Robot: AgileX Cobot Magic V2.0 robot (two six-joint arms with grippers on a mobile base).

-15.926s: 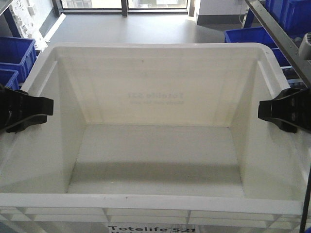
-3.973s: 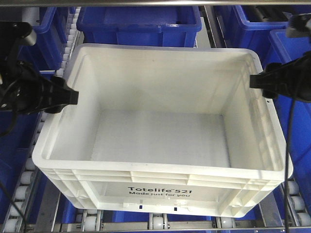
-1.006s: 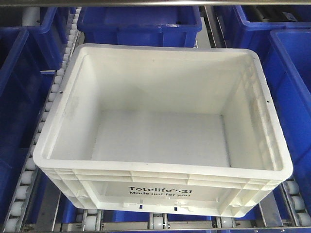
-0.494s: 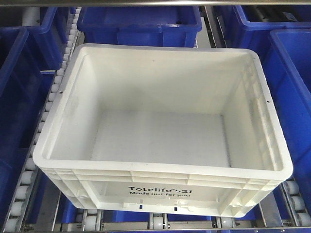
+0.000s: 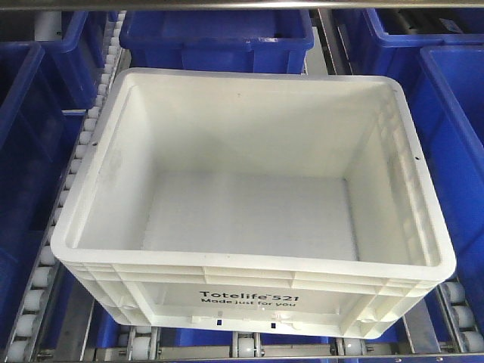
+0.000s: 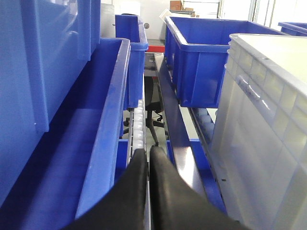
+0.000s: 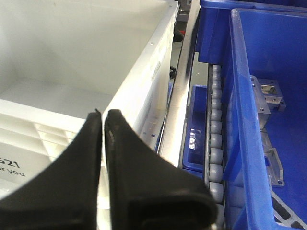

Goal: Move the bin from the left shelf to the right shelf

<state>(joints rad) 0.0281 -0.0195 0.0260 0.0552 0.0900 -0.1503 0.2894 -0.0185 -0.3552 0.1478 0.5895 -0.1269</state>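
The white bin [image 5: 249,299], printed "Totelife 521", sits empty on the right shelf's roller lane [image 5: 83,144], with white wheels showing along its left side and under its front. Neither gripper shows in the front view. In the left wrist view my left gripper [image 6: 147,149] is shut on nothing. It hangs over a roller rail [image 6: 138,124], left of the bin's ribbed side wall [image 6: 268,120] and apart from it. In the right wrist view my right gripper [image 7: 103,114] is shut and empty, just off the bin's near right corner [image 7: 139,96].
Blue bins surround the white one: one behind it [image 5: 215,34], one on the left [image 5: 30,151] and one on the right [image 5: 457,136]. A steel bar [image 5: 242,4] crosses the top. Grey rollers [image 7: 214,143] run between the white bin and the right blue bin [image 7: 268,96].
Earlier both grippers were at the bin's side rims; now they are off it and out of the front view. The bin has stayed put on the rollers.
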